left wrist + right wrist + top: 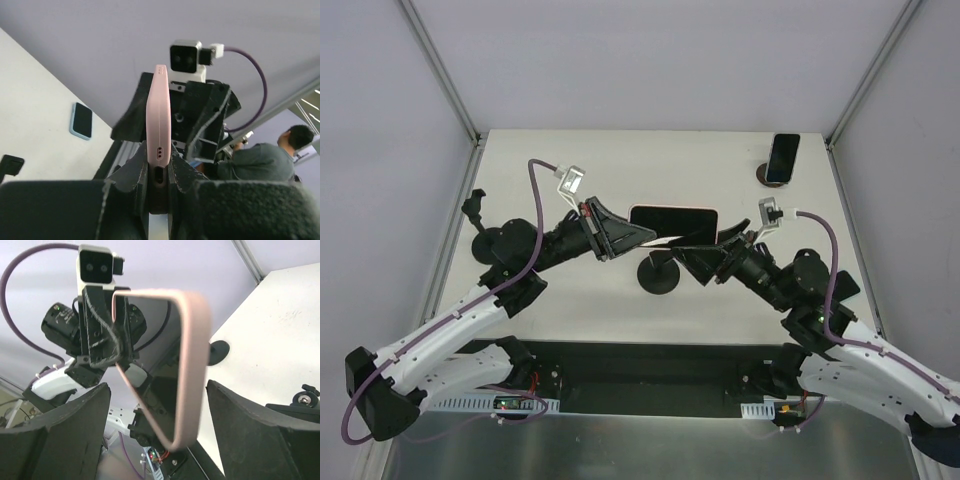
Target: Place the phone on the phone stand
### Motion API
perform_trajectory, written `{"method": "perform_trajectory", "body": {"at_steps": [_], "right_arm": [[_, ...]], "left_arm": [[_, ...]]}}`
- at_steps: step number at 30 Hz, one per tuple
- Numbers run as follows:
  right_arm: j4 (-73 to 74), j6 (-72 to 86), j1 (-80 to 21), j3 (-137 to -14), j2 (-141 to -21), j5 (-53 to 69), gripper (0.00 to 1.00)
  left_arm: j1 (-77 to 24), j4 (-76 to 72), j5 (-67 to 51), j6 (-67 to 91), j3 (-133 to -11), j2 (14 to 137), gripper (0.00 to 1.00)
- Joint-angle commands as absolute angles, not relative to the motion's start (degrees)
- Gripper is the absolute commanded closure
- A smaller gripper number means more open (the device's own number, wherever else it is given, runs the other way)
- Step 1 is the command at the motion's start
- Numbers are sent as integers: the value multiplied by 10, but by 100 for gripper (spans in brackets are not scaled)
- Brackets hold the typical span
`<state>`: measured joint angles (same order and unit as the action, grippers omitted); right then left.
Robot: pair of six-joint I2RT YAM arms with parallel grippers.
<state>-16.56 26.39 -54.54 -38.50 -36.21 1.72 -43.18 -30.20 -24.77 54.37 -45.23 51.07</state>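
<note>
The phone (673, 218), dark-screened in a pink case, hangs above the table's middle. My left gripper (642, 235) is shut on its left end; in the left wrist view the pink edge (160, 120) rises from between the closed fingers (192, 167). My right gripper (705, 257) is open around the phone's other end. Seen from the right wrist, the phone (165, 375) sits between the two fingers (70, 425) with a gap on each side. The phone stand (658, 276), a black round base with a short stem, stands on the table just below the held phone.
A second phone (782, 156) leans on a small round base (770, 176) at the back right; it shows blue-edged in the left wrist view (81, 120). Another black stand (483, 240) sits at the left. Metal frame posts rise at the back corners.
</note>
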Motion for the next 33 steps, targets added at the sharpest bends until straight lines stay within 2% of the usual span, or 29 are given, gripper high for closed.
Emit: {"method": "perform_trajectory", "body": {"at_steps": [1, 4, 7, 9, 10, 11, 12, 13, 15, 16, 18, 20, 22, 23, 25, 26, 27, 29, 33], "right_arm": [[-236, 301, -536, -380, -363, 4, 21], [-267, 321, -528, -366, -366, 4, 25], [-311, 323, -519, -359, -377, 20, 38], [-315, 319, -512, -360, -391, 44, 64], [-321, 314, -510, -361, -395, 54, 87], [-320, 308, -507, -361, -396, 65, 99], [-320, 287, -505, -361, -397, 94, 99], [-316, 273, -502, -364, -396, 113, 99], [-278, 224, -489, -374, -376, 163, 99], [-219, 207, -483, -381, -367, 177, 99], [-146, 164, -466, -423, -352, 223, 99], [-49, 106, -461, -466, -351, 254, 99], [13, 70, -461, -489, -354, 322, 99], [25, 63, -459, -500, -359, 346, 99], [43, 51, -460, -519, -362, 403, 99], [47, 47, -460, -523, -365, 413, 99], [57, 41, -460, -533, -367, 424, 99], [86, 34, -460, -541, -377, 425, 99], [98, 33, -461, -542, -377, 425, 99]], "left_arm": [[-446, -403, -279, 551, -444, 497, 100], [-452, -416, -272, 552, -426, 492, 100], [-454, -420, -280, 546, -416, 491, 100], [-454, -419, -286, 541, -411, 492, 100], [-454, -416, -293, 535, -408, 491, 100], [-454, -402, -294, 529, -410, 487, 100], [-454, -378, -293, 519, -414, 484, 99], [-454, -305, -294, 486, -431, 481, 83], [-454, -229, -287, 445, -453, 467, 60], [-455, -153, -282, 404, -474, 462, 43], [-454, -72, -270, 353, -499, 451, 26], [-454, 13, -272, 281, -532, 447, 14], [-454, 41, -328, 229, -558, 463, 12], [-454, 63, -358, 216, -569, 476, 15], [-454, 89, -457, 191, -609, 535, 37], [-454, 107, -487, 186, -622, 555, 57], [-454, 108, -514, 187, -638, 573, 61], [-460, 107, -532, 197, -644, 609, 62], [-515, 105, -555, 164, -645, 628, 47]]}}
